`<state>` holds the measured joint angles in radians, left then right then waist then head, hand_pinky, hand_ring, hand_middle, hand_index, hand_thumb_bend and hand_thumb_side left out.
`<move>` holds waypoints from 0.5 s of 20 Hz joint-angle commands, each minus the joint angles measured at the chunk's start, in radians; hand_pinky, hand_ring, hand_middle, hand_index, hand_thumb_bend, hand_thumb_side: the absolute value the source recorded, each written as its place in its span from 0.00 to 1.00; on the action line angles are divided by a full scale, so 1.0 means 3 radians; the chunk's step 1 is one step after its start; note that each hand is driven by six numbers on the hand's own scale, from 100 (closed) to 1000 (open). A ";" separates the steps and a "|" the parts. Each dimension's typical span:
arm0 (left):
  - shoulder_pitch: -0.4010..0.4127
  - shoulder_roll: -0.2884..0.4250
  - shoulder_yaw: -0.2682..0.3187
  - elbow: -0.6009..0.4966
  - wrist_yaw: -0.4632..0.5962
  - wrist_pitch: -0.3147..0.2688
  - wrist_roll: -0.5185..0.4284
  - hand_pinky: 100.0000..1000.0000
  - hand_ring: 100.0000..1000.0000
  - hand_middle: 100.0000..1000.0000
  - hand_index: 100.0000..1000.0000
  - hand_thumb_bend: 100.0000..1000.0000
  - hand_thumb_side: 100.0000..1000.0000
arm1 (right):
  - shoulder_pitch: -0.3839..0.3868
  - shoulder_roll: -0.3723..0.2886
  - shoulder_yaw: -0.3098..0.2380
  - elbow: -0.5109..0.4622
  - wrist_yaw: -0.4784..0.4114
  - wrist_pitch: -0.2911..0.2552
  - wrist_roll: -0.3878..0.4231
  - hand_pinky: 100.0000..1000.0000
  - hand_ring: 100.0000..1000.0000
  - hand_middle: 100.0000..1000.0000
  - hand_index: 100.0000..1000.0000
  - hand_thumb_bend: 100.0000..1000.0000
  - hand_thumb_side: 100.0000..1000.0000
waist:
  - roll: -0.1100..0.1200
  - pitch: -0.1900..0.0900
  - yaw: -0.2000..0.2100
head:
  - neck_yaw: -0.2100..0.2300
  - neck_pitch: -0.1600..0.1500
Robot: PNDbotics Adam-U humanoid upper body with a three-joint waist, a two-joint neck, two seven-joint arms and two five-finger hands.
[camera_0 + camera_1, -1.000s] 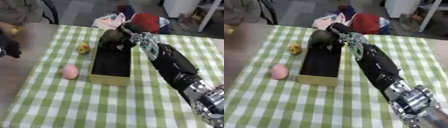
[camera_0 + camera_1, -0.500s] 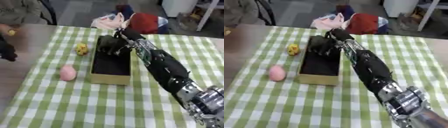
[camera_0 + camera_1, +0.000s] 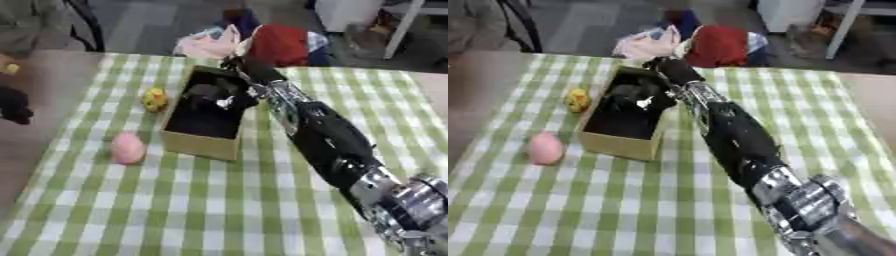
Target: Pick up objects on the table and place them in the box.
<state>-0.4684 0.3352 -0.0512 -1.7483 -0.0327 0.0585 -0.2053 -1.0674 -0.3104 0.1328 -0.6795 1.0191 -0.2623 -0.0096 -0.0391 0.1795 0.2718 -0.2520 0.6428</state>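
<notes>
- The right robot hand (image 3: 214, 97) has come down from above the far rim and now sits inside the open tan cardboard box with a dark inside (image 3: 198, 145). A second ago it hung higher, near the back edge.
- That reads to me as the drop-off step: a dark object is at the hand, down in the box, so one item looks delivered or nearly so.
- I cannot tell whether the hand's fingers are curled or straight. Black hand, dark lining and the dark object all but merge; only a small pale glint shows near the palm.
- So whether the object is still held, or already let go, stays unsure.
- Still waiting on the green-and-white checked table (image 3: 219, 210): a small yellow rounded object (image 3: 155, 98) just beside the box's left wall, and a pink egg-shaped object (image 3: 128, 148) nearer me, a little apart from the box's front left corner. Neither has moved.
- At the left edge a black shape (image 3: 13, 106) shows, most likely the left robot hand, cut off by the frame, and I cannot make out its fingers.
- The right arm (image 3: 737, 135) crosses the table on a slant and hides the cloth beneath it; its lower part runs out of view.
</notes>
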 commanded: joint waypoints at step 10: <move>0.0081 0.0366 0.0112 0.0157 -0.0219 -0.0055 0.0096 0.54 0.55 0.51 0.60 0.26 0.74 | 0.0572 -0.0953 0.0357 -0.2307 -0.2598 0.0234 0.0317 0.71 0.79 0.70 0.91 0.33 0.20 | 0.0056 -0.0193 -0.0435 | 0.0307 0.0144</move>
<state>-0.4323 0.4078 -0.0312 -1.6989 -0.0867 0.0467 -0.1818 -0.8824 -0.5371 0.2382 -1.2745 0.3293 -0.2184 0.0810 -0.0261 0.1384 0.1372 -0.1709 0.6776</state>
